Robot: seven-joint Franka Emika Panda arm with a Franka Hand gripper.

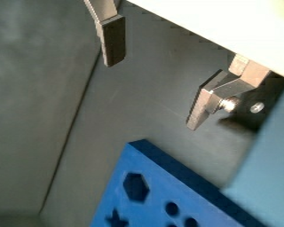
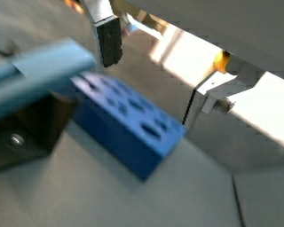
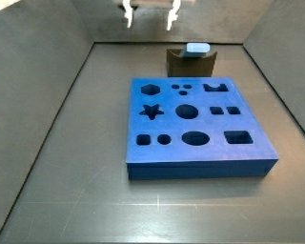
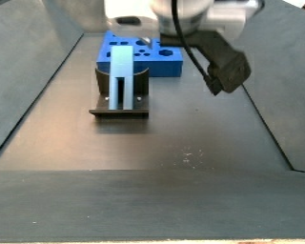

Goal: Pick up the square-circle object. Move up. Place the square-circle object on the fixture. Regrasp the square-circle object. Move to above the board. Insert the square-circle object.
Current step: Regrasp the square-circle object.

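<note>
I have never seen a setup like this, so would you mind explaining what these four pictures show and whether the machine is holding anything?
This is a single robot arm ending in a gripper, two silver fingers with dark pads. Two pictures come from cameras on the arm's wrist, looking past those fingers at the floor. The other two come from cameras fixed beside the work area. On the dark floor lies the board, a flat blue slab with shaped holes such as a star and a hexagon. Beyond it in a side view stands the fixture, a small dark block. The square-circle object, a pale blue peg, lies flat on it. The gripper hangs open above, apart from the peg, holding nothing.
</note>
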